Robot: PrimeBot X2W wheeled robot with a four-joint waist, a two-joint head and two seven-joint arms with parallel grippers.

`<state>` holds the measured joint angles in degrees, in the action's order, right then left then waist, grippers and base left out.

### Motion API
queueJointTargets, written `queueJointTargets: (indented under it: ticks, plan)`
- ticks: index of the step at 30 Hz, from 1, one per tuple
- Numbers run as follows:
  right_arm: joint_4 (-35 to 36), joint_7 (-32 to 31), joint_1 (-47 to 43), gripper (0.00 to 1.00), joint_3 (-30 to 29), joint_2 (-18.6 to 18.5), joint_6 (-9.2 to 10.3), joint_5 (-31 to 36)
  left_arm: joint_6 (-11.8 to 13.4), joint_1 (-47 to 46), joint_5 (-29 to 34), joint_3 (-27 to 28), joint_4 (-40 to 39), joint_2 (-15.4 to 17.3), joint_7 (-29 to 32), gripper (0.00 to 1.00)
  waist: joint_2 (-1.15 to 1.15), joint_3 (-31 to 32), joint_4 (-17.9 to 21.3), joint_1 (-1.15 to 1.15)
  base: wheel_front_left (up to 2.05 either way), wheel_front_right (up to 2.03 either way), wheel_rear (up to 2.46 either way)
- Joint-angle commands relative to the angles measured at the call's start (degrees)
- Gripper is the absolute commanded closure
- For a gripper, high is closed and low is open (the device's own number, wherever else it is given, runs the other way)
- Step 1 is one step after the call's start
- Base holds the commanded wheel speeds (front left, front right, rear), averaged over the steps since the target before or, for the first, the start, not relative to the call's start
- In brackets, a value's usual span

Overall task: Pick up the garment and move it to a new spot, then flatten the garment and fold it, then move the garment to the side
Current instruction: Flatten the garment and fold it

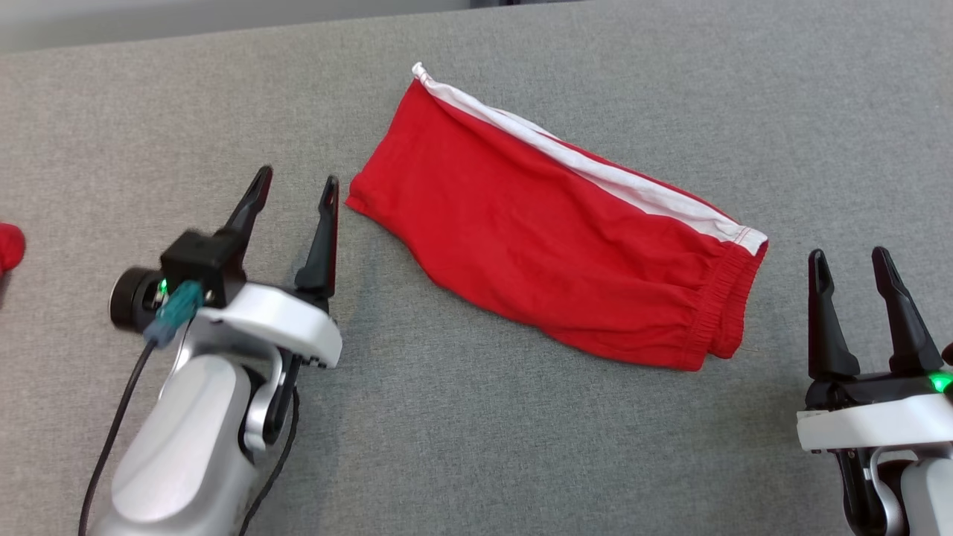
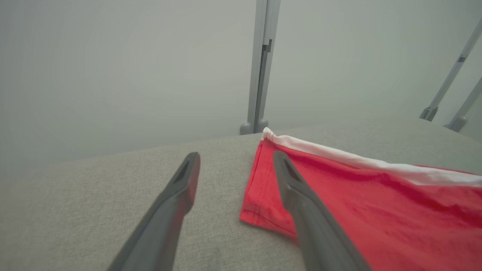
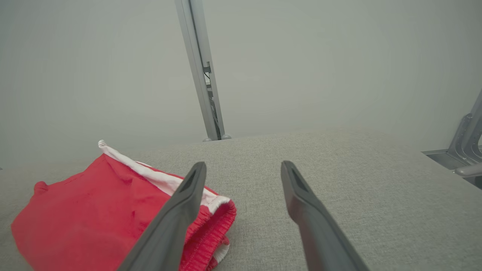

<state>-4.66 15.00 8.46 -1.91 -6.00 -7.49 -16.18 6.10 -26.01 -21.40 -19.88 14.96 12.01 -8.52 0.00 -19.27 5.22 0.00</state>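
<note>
The garment (image 1: 551, 231) is a pair of red shorts with a white side stripe, folded in half and lying slanted across the middle of the grey table. Its hem end points toward the far left, its elastic waistband toward the near right. My left gripper (image 1: 296, 182) hovers open just left of the hem corner, empty; in the left wrist view the garment (image 2: 376, 210) lies under and right of the left gripper (image 2: 235, 156). My right gripper (image 1: 850, 257) stands open and empty just right of the waistband. From the right wrist, the garment (image 3: 94, 210) shows left of the right gripper (image 3: 243, 165).
The grey fabric table (image 1: 476, 447) extends all around the garment. A small red object (image 1: 9, 247) sits at the left edge of the head view. Metal frame posts (image 2: 260, 67) rise behind the table's far edge, with more struts (image 3: 467, 139) to the right.
</note>
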Motion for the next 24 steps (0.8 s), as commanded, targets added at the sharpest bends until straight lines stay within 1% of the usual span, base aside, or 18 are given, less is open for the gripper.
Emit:
queueJointTargets:
  ticks: [1, 3, 4, 8, 12, 19, 20, 21, 22, 23, 24]
  plan:
    - [0.0, 0.3, 0.6, 0.00, 0.0, -0.4, -0.02, -0.5, -1.0, -2.3, -0.1, -0.5, 1.2, 0.3, 1.2, 0.00, 0.00, -0.7, 0.3, 0.00, 0.00, 0.00, 0.00]
    - [-0.1, 0.2, 1.0, 0.00, 0.5, -0.5, -0.02, -0.5, -2.3, -4.7, -0.6, -1.2, 3.3, 0.2, 3.2, 0.00, 0.00, -1.3, 0.8, 0.00, 0.00, 0.00, 0.00]
    - [-0.1, 0.2, 1.0, 0.00, 0.5, -0.5, -0.02, -0.5, -2.3, -4.7, -0.6, -1.2, 3.3, 0.2, 3.2, 0.00, 0.00, -1.3, 0.8, 0.00, 0.00, 0.00, 0.00]
    - [-0.6, 0.2, 1.6, 0.00, 1.3, -0.4, -0.02, -1.0, -4.7, -8.8, -2.2, -2.2, 9.6, -0.3, 8.1, 0.00, 0.00, -2.2, 1.8, 0.00, 0.00, 0.00, 0.00]
    - [-0.8, 0.3, 1.6, 0.00, 1.6, -0.1, -0.02, -1.4, -6.6, -11.8, -3.6, -2.7, 15.8, -0.6, 11.6, 0.00, 0.00, -3.0, 2.8, 0.00, 0.00, 0.00, 0.00]
    - [-1.0, 0.2, 1.7, 0.00, 1.9, 0.2, -0.02, -2.0, -8.8, -15.6, -5.3, -3.5, 23.9, -1.4, 15.6, 0.00, 0.00, -3.8, 3.7, 0.00, 0.00, 0.00, 0.00]
    - [-1.0, 0.2, 1.7, 0.00, 2.0, 0.3, -0.02, -2.0, -9.2, -15.9, -5.6, -3.6, 24.7, -1.6, 16.1, 0.23, 0.00, -3.9, 3.8, 0.00, 0.00, 0.00, 0.00]
    - [-1.0, 0.3, 1.9, 0.00, 2.1, 0.3, -0.02, -2.1, -9.5, -16.2, -5.7, -3.8, 25.5, -1.7, 16.3, 0.60, 0.00, -4.0, 3.9, 0.00, 0.00, 0.00, 0.00]
    - [-1.0, 0.2, 2.0, 0.00, 2.2, 0.3, -0.02, -2.2, -9.6, -16.5, -5.6, -4.0, 26.1, -1.7, 16.3, 0.91, 0.00, -4.1, 4.0, 0.00, 0.00, 0.00, 0.00]
    - [-1.0, 0.2, 2.0, 0.00, 2.2, 0.3, -0.02, -2.3, -9.7, -16.7, -5.6, -4.0, 26.5, -1.7, 16.1, 1.00, 0.00, -4.2, 4.0, 0.00, 0.00, 0.00, 0.00]
    - [-1.0, 0.2, 2.1, 0.00, 2.3, 0.3, -0.02, -2.4, -9.7, -16.9, -5.6, -4.2, 27.2, -1.8, 16.1, 1.00, 0.00, -4.2, 4.1, 0.00, 0.00, 0.00, 0.00]
